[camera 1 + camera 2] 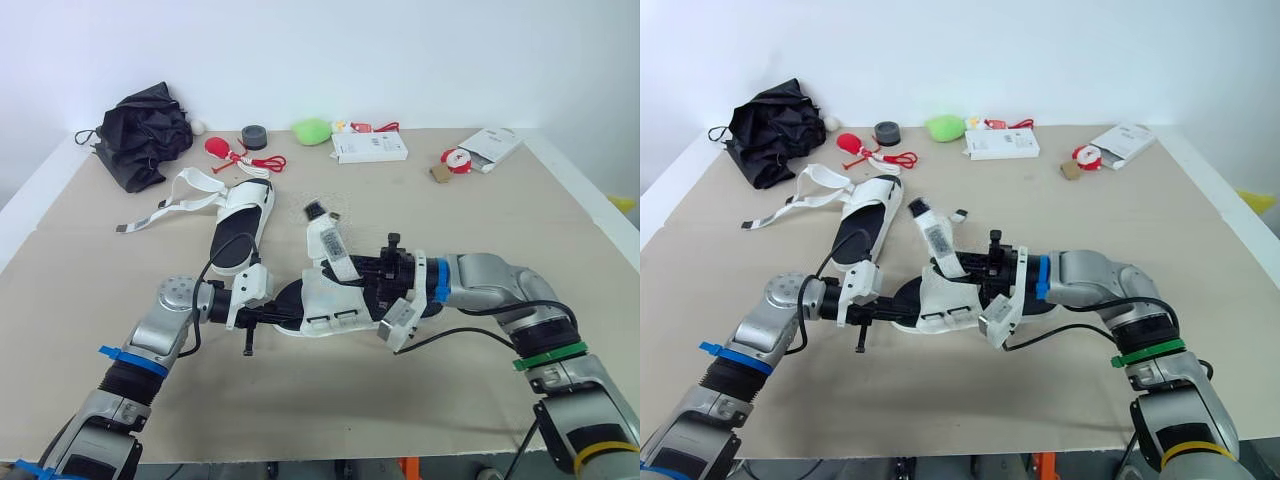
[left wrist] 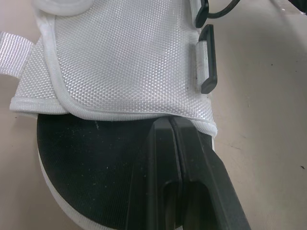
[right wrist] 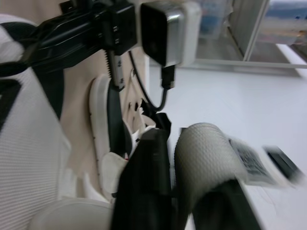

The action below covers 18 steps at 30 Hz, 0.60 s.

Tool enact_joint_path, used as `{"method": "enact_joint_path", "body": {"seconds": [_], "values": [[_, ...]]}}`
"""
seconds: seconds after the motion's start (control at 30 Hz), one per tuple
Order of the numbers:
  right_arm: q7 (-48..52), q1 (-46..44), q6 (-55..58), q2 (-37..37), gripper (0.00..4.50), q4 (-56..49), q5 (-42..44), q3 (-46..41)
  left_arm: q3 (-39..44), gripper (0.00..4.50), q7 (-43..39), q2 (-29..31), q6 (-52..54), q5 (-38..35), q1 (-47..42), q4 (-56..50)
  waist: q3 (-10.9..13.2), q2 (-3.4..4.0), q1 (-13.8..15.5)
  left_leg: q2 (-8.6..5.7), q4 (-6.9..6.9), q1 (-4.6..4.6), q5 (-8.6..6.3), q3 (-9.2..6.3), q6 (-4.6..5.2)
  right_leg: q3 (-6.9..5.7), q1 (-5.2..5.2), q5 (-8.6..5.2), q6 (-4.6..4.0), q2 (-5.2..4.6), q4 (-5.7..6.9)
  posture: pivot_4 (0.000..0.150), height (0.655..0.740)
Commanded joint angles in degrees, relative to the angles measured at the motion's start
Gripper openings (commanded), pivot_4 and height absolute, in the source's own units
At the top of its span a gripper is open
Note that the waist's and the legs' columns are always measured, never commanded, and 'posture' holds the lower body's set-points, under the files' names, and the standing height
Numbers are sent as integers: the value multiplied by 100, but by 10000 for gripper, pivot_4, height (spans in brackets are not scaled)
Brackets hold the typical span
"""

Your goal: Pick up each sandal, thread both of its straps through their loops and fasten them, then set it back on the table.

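Note:
A white mesh sandal with a black insole lies at the table's centre between my two grippers. My left gripper is at its left end, fingers shut together over the insole with their tips against the mesh flap's hem. My right gripper reaches in from the right, opening at the sandal's white strap. That strap's labelled end stands up above the shoe. A second sandal lies farther back on the table, its loose straps spread to the left.
Along the far edge sit a black bag, a red item, a tape roll, a green lump, a white box and a white packet. The tan tabletop ends just in front.

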Motion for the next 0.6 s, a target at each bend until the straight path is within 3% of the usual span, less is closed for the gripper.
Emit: {"method": "enact_joint_path", "body": {"seconds": [0.03,0.13,0.17,0.3,0.37,0.5,0.57,0.6], "values": [[298,208,10,-409,25904,-697,723,187,-526,0,-70,-63,99,402,200,373,-1,-2,1,-2,0,0,0,-2,1,-1,1,0,-1,-3,0,1500,7400],[324,355,-39,-540,35625,-875,826,181,-521,0,-90,-76,82,402,158,432,-4,-6,2,-2,0,1,-2,-1,3,0,3,0,-2,-4,0,1500,7400],[314,419,-64,-575,43837,-944,846,148,-522,0,-99,-84,71,403,139,462,-4,-6,4,-2,2,4,2,-1,9,-2,4,-3,-5,-4,0,1500,7400],[389,544,20,-735,44713,-1132,918,88,-518,0,-139,-105,40,404,76,553,-5,-7,4,-3,5,5,5,2,13,0,6,-1,-2,-6,0,1500,7400],[694,620,399,-1147,44713,-1122,1362,41,-518,0,-157,-121,26,410,46,600,-5,-7,4,-3,6,5,5,2,13,0,6,0,-2,-6,0,1500,7400],[1878,958,2739,-1720,44713,-1599,3369,-21,-513,0,-197,-111,-1,413,55,625,-5,-9,34,-9,12,0,7,0,17,-4,7,2,1,-15,0,1500,7400],[2390,1367,4572,-2216,44713,-2412,5012,-96,-514,0,-219,-115,-6,417,52,638,-15,-21,25,-10,12,5,6,7,21,5,10,9,-10,-29,-2,1500,7400],[2522,1858,5660,-2900,44713,-3146,6644,-128,-523,0,-235,-126,-22,430,31,675,-18,-25,46,-9,12,5,6,6,22,9,10,9,-14,-45,-2,1500,7400]]}}
